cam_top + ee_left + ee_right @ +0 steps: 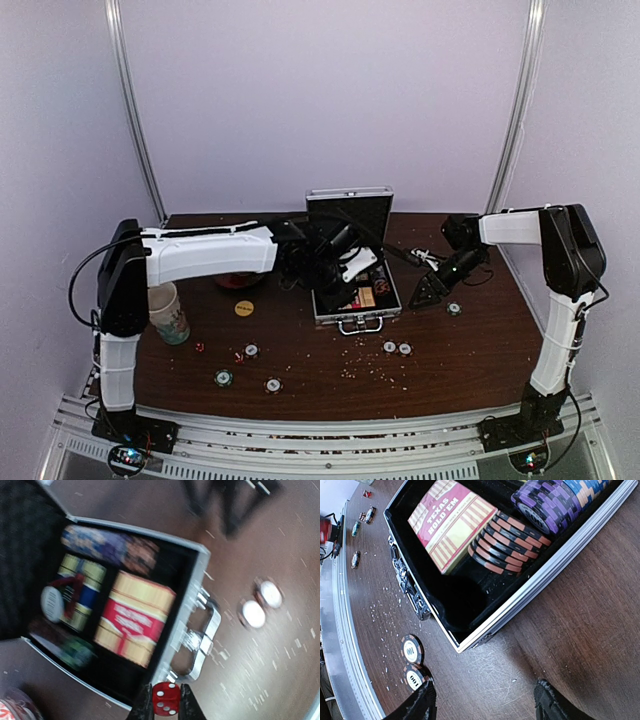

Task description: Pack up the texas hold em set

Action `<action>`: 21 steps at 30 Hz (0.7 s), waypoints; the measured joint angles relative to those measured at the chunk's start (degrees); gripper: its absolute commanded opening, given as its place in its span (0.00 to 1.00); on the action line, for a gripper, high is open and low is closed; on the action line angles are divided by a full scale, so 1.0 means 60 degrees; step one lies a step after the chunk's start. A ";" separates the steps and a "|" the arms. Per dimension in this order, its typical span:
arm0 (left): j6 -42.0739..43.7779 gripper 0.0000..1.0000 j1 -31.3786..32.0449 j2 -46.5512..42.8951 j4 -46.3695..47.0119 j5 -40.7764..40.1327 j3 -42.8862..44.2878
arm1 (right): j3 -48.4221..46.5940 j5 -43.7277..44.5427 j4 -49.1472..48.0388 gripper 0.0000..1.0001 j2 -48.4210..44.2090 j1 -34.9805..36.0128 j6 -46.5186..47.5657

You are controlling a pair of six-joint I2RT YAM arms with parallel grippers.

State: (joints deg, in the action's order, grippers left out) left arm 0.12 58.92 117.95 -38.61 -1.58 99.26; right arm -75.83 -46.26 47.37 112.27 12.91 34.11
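Left wrist view: red die (pixel 166 698) is pinched in the narrowed left gripper (pixel 166 707), at the front rim of the open aluminium case (pixel 200 580), 5 o'clock from the card box (pixel 132 625). Step judged: die being loaded. A short carry inward over a free black pocket is called for, then release. Left arm is stretched across to the case. Right gripper (pixel 482 705) is spread wide, empty, low over the table (pixel 580 630) at the case's 3 o'clock. Loose chips (pixel 251 350) lie unpacked at 7 o'clock.

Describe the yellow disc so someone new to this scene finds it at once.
Start at the open silver case mid-table. Left of it, toward the paper cup, lies the yellow disc. Unlike the pale-faced loose chips nearer the arm bases, it is yellow.
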 measured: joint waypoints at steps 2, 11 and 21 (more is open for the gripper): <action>-0.0270 0.12 -0.0189 0.0463 0.0244 -0.0463 0.0783 | 0.0000 0.0000 0.0004 0.68 0.0000 0.0000 0.0000; -0.1290 0.12 -0.0576 0.2488 0.1096 -0.2240 0.1712 | 0.0000 0.0000 0.0004 0.68 0.0000 0.0000 0.0000; -0.1472 0.13 -0.0940 0.3173 0.1304 -0.2586 0.2492 | 0.0000 0.0000 0.0004 0.68 0.0000 0.0000 0.0000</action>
State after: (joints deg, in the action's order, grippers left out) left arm -8.71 53.28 136.99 -30.79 -17.10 114.21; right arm -75.83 -46.26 47.40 112.27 12.91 34.11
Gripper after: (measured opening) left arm 0.130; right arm 0.680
